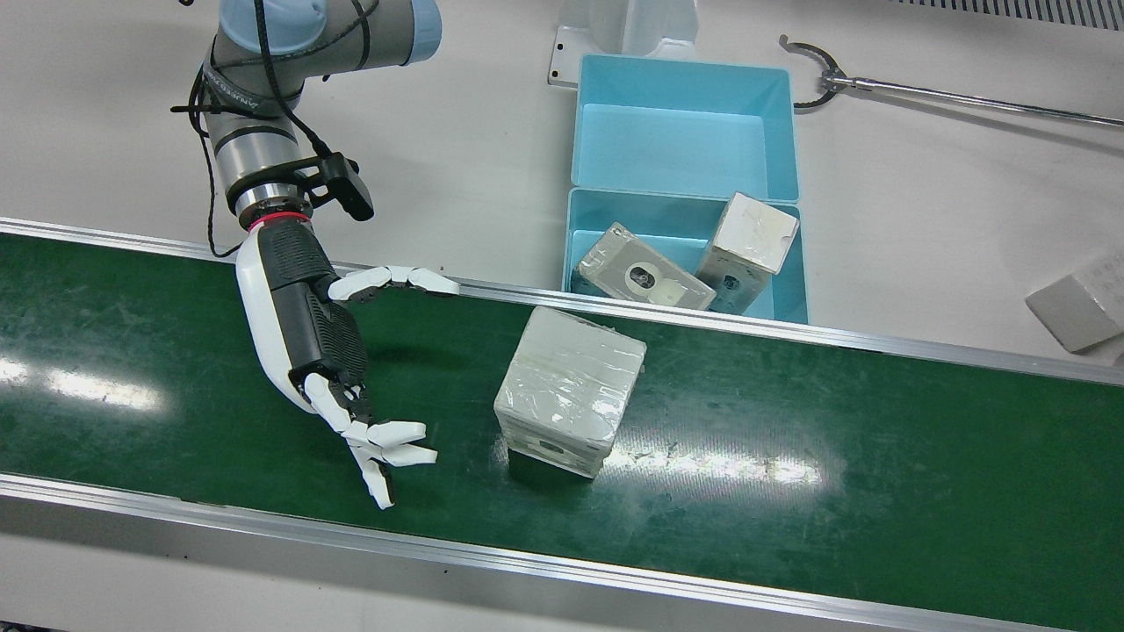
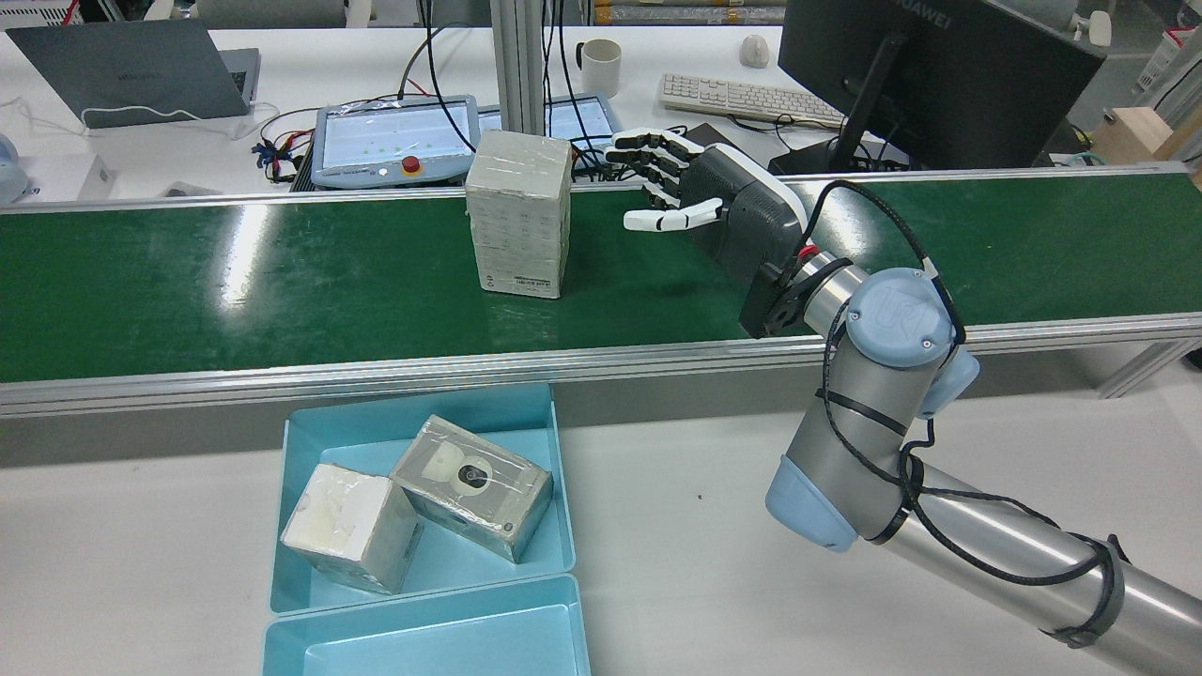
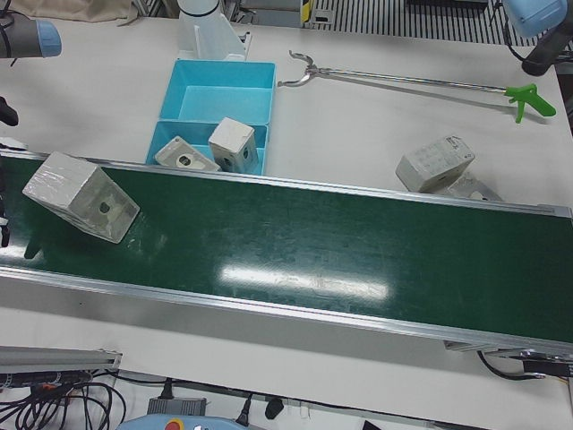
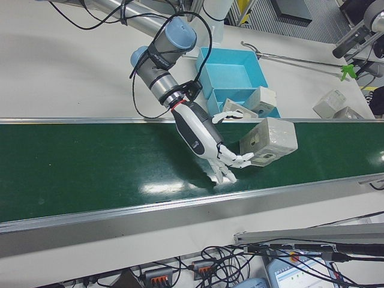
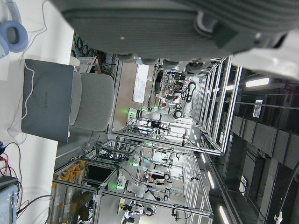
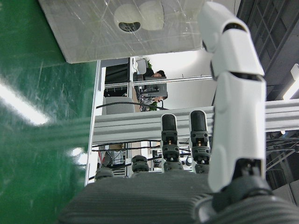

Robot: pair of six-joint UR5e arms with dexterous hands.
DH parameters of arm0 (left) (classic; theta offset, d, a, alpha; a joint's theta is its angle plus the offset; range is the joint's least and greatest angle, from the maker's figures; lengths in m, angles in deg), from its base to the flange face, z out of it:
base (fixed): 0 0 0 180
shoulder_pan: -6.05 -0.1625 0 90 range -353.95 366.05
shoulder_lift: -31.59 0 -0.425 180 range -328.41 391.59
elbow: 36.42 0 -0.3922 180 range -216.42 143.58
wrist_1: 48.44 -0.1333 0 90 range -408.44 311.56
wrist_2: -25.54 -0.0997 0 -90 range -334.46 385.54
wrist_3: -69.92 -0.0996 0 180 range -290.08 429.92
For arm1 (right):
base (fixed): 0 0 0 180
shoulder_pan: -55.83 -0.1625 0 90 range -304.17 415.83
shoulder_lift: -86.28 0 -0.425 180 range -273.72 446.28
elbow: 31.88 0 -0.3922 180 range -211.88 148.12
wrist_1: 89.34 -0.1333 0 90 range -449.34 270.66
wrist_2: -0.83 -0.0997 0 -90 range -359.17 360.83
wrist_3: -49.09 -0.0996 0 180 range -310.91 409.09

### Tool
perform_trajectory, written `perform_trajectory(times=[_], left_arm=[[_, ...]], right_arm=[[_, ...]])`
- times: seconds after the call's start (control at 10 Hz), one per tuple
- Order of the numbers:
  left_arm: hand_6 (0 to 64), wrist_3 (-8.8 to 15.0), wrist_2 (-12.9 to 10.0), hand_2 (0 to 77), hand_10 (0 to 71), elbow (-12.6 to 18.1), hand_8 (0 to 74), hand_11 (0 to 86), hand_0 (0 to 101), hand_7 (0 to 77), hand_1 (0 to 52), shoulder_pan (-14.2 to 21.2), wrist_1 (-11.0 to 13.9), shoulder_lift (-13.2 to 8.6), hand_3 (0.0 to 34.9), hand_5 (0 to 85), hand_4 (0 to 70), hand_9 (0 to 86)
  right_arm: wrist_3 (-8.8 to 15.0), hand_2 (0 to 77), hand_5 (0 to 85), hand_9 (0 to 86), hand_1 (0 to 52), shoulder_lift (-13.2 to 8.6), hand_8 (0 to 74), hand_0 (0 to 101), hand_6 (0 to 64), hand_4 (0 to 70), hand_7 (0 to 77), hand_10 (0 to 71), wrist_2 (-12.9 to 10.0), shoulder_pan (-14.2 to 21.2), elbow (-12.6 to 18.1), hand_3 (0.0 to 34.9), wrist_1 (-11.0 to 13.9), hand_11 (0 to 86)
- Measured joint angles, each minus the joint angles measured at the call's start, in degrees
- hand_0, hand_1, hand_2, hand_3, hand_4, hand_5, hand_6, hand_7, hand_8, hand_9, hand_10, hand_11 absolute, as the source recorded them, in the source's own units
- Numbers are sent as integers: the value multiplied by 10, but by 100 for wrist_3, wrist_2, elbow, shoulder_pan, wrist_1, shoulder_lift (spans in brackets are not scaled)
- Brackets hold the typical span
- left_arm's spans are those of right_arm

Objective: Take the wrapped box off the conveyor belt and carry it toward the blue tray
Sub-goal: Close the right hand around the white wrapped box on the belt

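Observation:
The wrapped box (image 1: 571, 386) stands upright on the green conveyor belt (image 1: 790, 456), clear film over grey-white sides. It also shows in the rear view (image 2: 519, 216), the left-front view (image 3: 81, 197), the right-front view (image 4: 270, 141) and the right hand view (image 6: 126, 28). My right hand (image 1: 325, 351) is open, low over the belt beside the box, fingers spread toward it with a small gap; it shows in the rear view (image 2: 714, 202) too. The blue tray (image 1: 571, 237) sits just past the belt's far rail. My left hand (image 5: 187, 28) shows only as grey palm; its fingers are hidden.
The near blue tray holds two wrapped boxes (image 1: 645, 272); a second, bare blue tray (image 1: 685, 132) sits behind it. A long grabber tool (image 1: 922, 92) and a loose box (image 1: 1076, 303) lie on the white table. Aluminium rails (image 1: 790, 329) edge the belt.

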Motion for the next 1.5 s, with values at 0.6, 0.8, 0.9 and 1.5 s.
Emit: perform_trajectory(times=[0.6,0.8,0.9,1.5], left_arm=[[0,0,0,5,0,0,0,0,0,5,0,0,0,0,0,11,0,0],[0,0,0,5,5,0,0,0,0,0,0,0,0,0,0,11,0,0],[0,0,0,5,5,0,0,0,0,0,0,0,0,0,0,11,0,0],[0,0,0,5,0,0,5,0,0,0,0,0,0,0,0,11,0,0]], right_arm=[[2,224,305,71,169,0,11,486,49,125,245,0,0,33,0,168,0,11],[7,224,305,60,169,0,5,486,49,125,245,0,0,37,0,168,0,16],[8,224,305,60,169,0,5,485,49,125,245,0,0,38,0,168,0,11],[9,229,305,60,169,0,5,486,49,131,245,0,0,39,0,164,0,16]])
